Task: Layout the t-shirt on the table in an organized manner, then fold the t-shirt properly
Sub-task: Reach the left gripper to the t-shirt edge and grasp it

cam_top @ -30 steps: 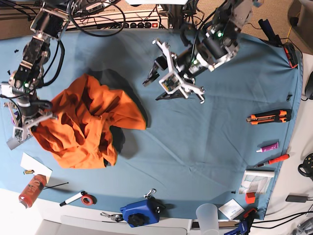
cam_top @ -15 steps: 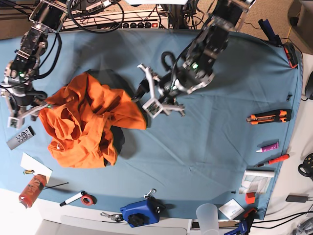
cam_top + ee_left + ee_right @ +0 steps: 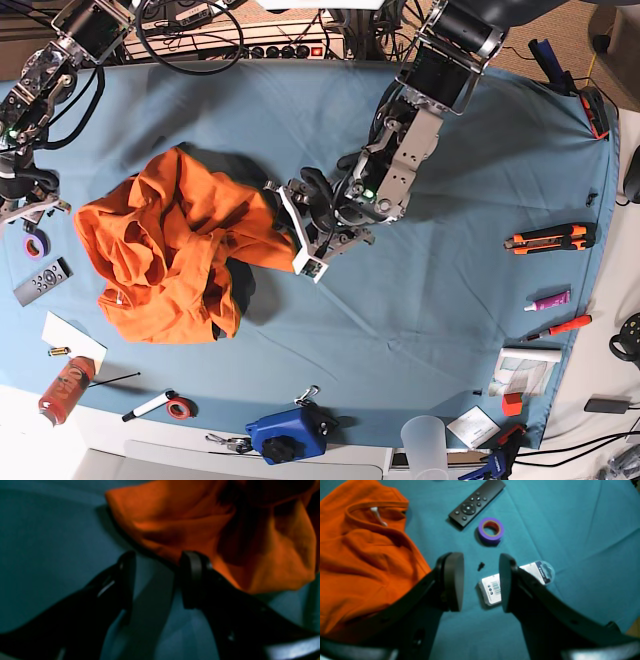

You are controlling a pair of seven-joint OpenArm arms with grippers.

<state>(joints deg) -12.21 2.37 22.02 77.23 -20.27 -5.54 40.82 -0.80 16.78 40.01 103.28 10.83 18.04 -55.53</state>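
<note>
The crumpled t-shirt (image 3: 175,250) lies on the table's (image 3: 450,320) left part, its near corner just ahead of the left gripper (image 3: 157,562), jaws wide and empty, while the right gripper (image 3: 480,580), also parted, stands farther off.

The t-shirt (image 3: 170,255) lies crumpled on the table's (image 3: 420,320) left half.

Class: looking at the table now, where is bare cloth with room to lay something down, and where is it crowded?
Bare: the middle of the table, between the t-shirt and the orange-black cutter. Crowded: near edge by the blue device; the corner with the remote and purple tape.
</note>
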